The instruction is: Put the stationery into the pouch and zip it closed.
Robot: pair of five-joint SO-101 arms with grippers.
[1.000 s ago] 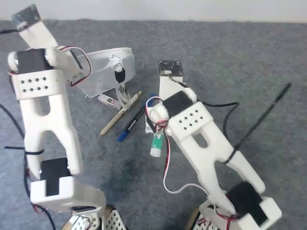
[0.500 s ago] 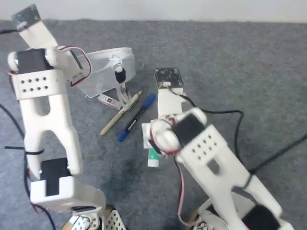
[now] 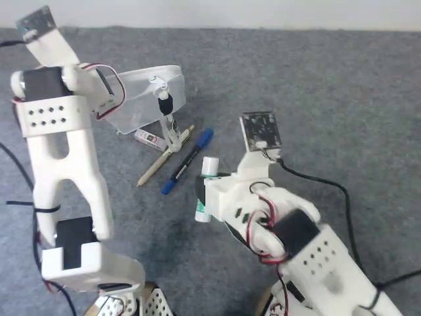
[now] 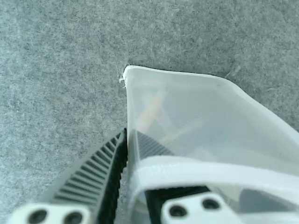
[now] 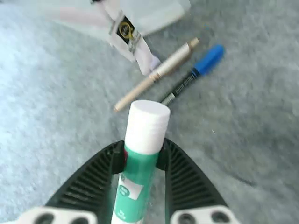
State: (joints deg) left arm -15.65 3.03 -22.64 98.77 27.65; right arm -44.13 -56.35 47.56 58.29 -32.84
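The glue stick [image 5: 147, 121] is clamped by the right gripper [image 5: 142, 151] beside the blue pen [image 3: 187, 161]. The far-left pouch [image 3: 148, 92] is pinched at its rim by the left gripper [image 4: 131, 140]. Cap-first entry is advised.

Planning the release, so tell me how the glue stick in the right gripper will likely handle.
The glue stick looks stiff, smooth and round, so it may slip within the right gripper. Laid on the carpet, it could roll, though the pile probably slows it.
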